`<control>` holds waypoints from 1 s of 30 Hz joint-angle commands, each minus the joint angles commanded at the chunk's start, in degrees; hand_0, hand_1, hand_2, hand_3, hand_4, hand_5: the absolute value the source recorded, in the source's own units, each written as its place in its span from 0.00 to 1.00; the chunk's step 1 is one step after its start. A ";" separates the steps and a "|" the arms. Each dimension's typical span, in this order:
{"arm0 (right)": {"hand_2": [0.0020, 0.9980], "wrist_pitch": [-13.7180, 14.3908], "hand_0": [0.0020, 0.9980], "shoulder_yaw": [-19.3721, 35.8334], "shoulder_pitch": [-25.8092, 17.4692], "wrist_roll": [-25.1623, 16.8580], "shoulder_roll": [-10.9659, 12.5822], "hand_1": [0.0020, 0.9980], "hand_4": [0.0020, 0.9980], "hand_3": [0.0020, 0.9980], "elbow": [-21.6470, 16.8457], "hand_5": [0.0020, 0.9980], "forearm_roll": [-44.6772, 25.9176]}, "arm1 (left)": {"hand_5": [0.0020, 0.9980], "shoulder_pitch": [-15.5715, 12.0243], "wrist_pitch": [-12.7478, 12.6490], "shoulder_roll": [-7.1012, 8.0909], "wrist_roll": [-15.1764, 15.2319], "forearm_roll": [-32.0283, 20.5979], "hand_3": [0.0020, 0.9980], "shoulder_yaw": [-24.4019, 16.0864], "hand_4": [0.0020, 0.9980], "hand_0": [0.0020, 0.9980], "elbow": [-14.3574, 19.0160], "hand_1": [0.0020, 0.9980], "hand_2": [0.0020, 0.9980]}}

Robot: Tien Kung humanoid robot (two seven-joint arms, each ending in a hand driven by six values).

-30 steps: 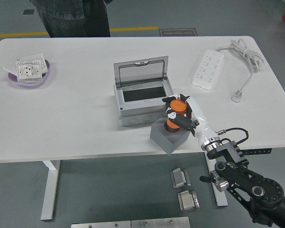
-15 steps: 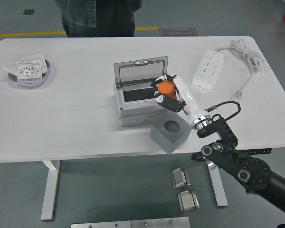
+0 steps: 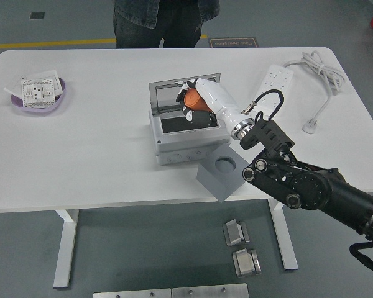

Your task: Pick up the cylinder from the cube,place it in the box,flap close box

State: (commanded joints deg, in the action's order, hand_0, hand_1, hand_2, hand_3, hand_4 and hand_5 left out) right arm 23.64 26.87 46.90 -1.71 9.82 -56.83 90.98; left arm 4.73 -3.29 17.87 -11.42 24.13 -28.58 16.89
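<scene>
While tilted, orange cylinder (image 3: 193, 99) sits in right hand (image 3: 196, 102).

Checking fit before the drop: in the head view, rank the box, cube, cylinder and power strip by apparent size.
1. Box, lid open.
2. Power strip and cube: too close to rank.
3. Cylinder, partly covered by the right robot hand.

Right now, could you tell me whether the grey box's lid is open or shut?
Open. The lid stands raised behind the box, exposing its dark interior, while the right robot hand holds the orange cylinder above it.
</scene>
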 joint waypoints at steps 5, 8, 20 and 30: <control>0.54 -0.66 0.04 -5.78 4.26 -0.11 -0.78 0.22 0.26 0.42 3.44 0.00 -0.37 | 0.32 0.22 -0.02 0.04 0.02 -0.02 0.74 0.18 0.76 0.70 0.02 0.68 0.52; 0.54 -0.98 0.04 -9.26 6.21 -0.54 -1.40 0.22 0.26 0.42 5.50 0.00 -1.09 | 0.32 0.30 -0.02 0.05 0.03 -0.08 0.74 0.33 0.76 0.70 0.02 0.68 0.52; 0.55 -1.85 0.06 -19.06 10.41 -2.60 -3.25 0.23 0.28 0.43 11.90 0.00 -3.15 | 0.32 0.64 0.00 0.16 -0.01 -0.34 0.74 0.68 0.75 0.70 0.01 0.68 0.52; 0.58 -3.63 0.13 -20.03 11.41 -3.61 -3.87 0.32 0.29 0.52 13.85 0.00 -2.11 | 0.32 0.75 0.04 0.12 -0.04 -0.27 0.74 0.65 0.75 0.70 0.07 0.69 0.52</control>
State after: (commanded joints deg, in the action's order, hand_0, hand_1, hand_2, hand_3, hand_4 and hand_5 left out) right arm 20.01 6.84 58.31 -5.32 5.95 -42.99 88.87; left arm 5.48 -3.25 17.99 -11.47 23.86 -27.93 16.96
